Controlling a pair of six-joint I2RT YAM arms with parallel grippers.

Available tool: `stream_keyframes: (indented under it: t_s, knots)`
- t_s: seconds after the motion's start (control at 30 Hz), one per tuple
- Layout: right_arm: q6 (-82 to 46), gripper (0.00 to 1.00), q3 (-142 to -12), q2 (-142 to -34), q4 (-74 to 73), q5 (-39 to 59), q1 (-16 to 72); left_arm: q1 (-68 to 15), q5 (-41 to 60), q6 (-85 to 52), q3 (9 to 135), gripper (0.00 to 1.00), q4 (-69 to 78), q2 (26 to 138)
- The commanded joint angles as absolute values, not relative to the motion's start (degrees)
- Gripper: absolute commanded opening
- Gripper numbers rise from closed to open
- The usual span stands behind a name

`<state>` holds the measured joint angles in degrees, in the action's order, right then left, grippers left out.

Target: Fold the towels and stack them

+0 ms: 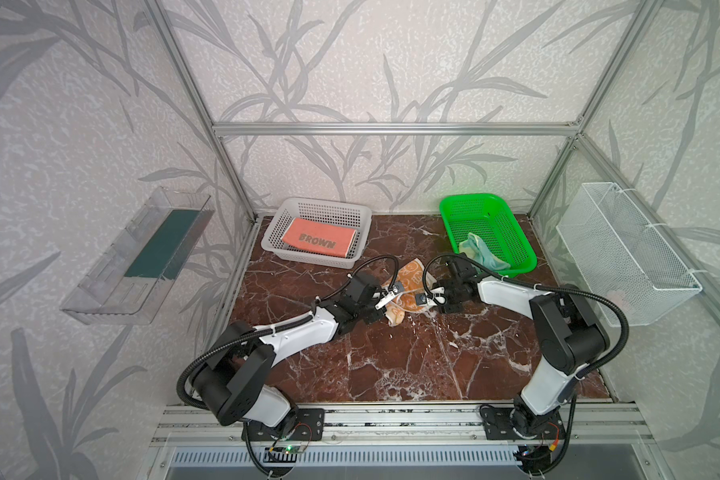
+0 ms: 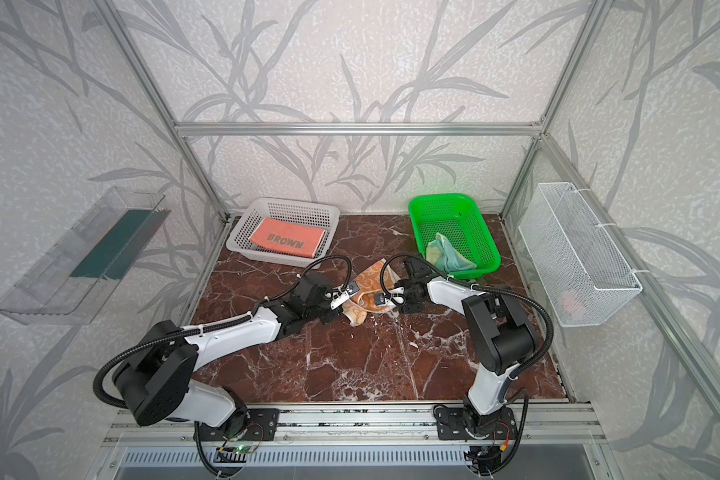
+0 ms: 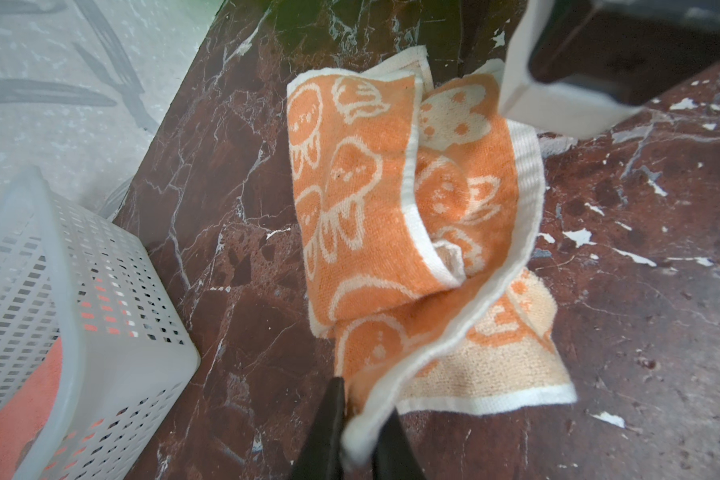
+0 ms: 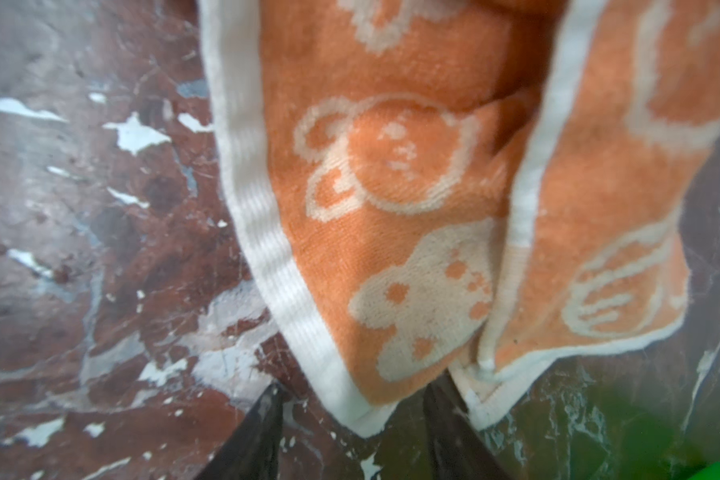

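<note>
Three towels are counted. The one in play is the orange towel [image 1: 408,291], rumpled and doubled over itself just past the middle of the marble table [image 1: 412,365], towards twelve o'clock. It is flanked by two grippers. At its nine o'clock side, the left gripper [image 3: 360,419] is seen closed on the white hem, with the cloth pinched between the two dark fingers. At its three o'clock side, the right gripper [image 4: 354,390] is held with its fingers apart; one corner of the towel lies in the gap, and no pinch can be made out there.

Out at eleven o'clock, the salmon-pink towel [image 1: 319,237] is found folded flat, "BROWN" face up, inside the grey basket [image 1: 329,204]. At one o'clock, the pale blue-green towel [image 1: 481,251] is seen crumpled in the near end of the green basket [image 1: 468,197]. Two baskets are thus counted on the table, one towel in each.

On the walls, one white wire basket [image 1: 624,257] is hung at three o'clock and one clear shelf [image 1: 113,291] at nine o'clock.
</note>
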<state>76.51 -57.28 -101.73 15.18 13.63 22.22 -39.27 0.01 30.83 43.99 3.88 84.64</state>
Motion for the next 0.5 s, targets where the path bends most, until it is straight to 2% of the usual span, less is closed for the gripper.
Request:
stream_keyframes:
  t_s: [0.0, 0.17, 0.37, 0.47]
  knots:
    - [77.1, 0.52, -59.5, -104.5, 19.0, 13.3, 21.8, -39.3, -0.6, 30.1, 45.0, 0.12, 3.2, 84.7]
    - [78.0, 0.43, -63.0, -108.2, 23.9, 11.9, 21.6, -39.3, -1.0, 29.2, 44.9, 0.09, 3.3, 84.8]
    - [77.7, 0.21, -67.7, -111.1, 30.5, 14.8, 20.3, -39.3, -1.4, 27.4, 44.5, 0.00, 3.5, 84.7]
    - [77.6, 0.13, -69.7, -112.2, 33.1, 15.0, 20.2, -39.3, -2.3, 26.3, 44.0, 0.00, 4.1, 84.4]
